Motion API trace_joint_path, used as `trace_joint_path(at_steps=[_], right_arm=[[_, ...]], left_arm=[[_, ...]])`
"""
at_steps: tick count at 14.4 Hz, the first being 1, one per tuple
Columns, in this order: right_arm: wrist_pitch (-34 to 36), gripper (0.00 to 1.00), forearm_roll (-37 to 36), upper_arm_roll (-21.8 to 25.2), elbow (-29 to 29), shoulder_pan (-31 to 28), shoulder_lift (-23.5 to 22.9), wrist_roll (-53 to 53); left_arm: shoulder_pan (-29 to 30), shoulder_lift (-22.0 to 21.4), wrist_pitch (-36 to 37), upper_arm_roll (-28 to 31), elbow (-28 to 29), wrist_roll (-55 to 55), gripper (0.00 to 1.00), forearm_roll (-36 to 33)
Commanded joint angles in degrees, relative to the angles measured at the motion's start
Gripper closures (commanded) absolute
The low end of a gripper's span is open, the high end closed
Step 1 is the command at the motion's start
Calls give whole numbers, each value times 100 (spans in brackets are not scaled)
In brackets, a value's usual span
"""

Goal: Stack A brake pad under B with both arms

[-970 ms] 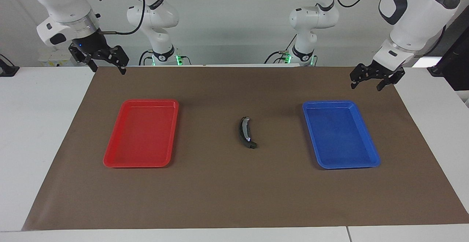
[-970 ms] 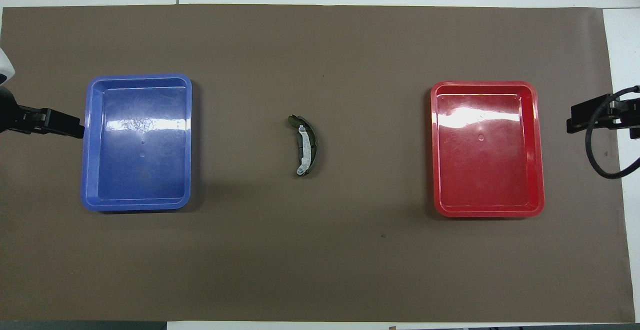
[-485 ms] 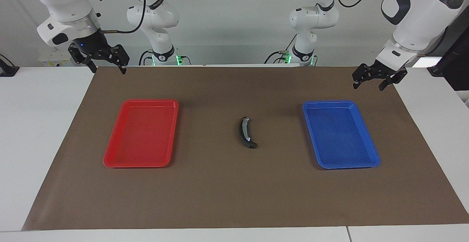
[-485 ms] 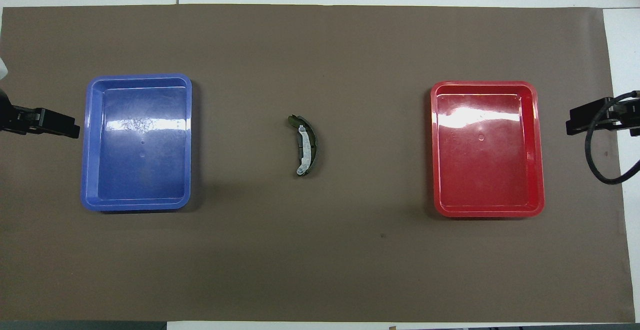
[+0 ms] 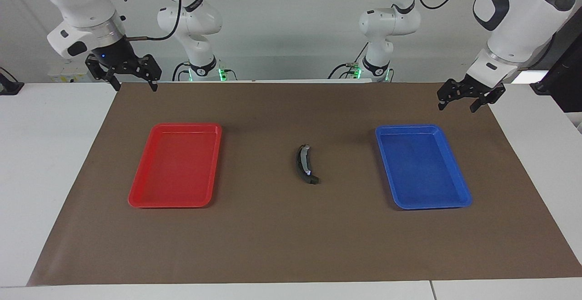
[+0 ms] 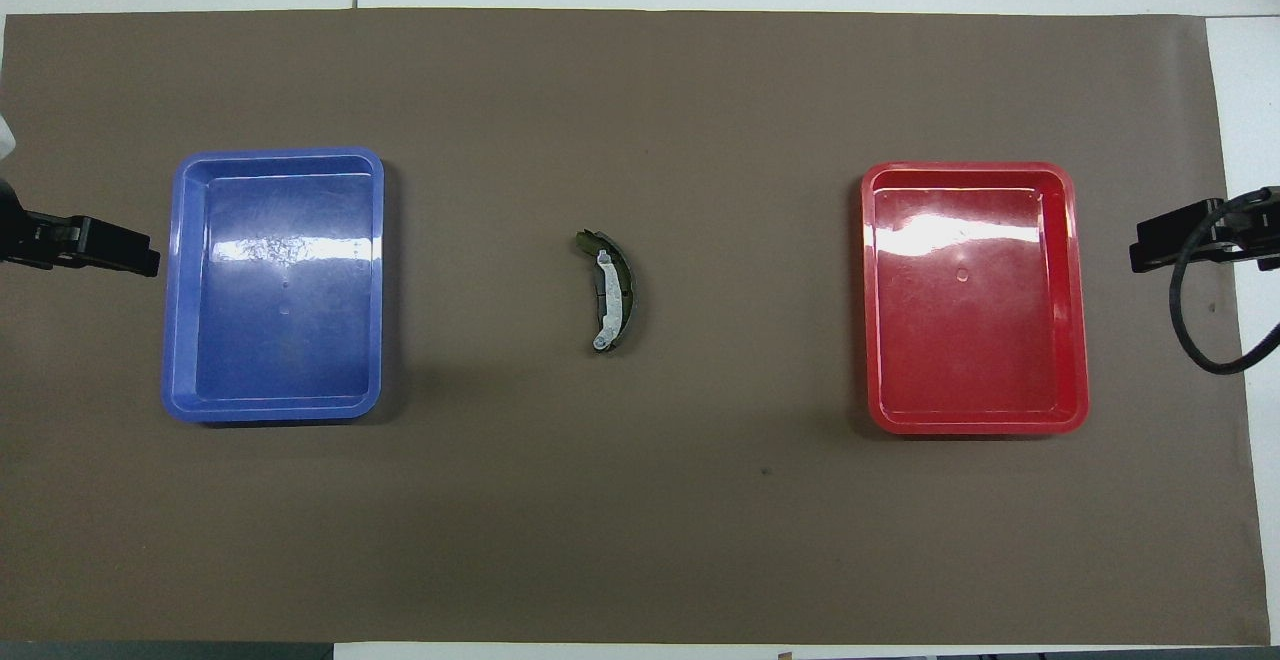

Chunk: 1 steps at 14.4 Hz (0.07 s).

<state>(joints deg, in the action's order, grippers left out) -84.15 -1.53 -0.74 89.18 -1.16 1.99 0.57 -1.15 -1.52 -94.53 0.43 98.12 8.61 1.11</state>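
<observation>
White, rounded arm casings with glossy shells and dark grey oval patches at the joints. Silvery metal ring at each wrist, above a black flange. Black two-finger grippers: left gripper [image 5: 463, 100], right gripper [image 5: 132, 81], angular, with slim fingers [image 5: 154, 83]. Small blue light on the right wrist. Black cables looping along both arms. Green lights glowing at the bases of both arms, with black collars above them.
</observation>
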Motion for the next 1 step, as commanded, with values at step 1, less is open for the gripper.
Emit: trace_joint_path(at_steps=[1], right_arm=[[-31,0,-84,-66,109,-68,100,-215]], left_arm=[[-17,-94,22,18,41,-61,1,-103]])
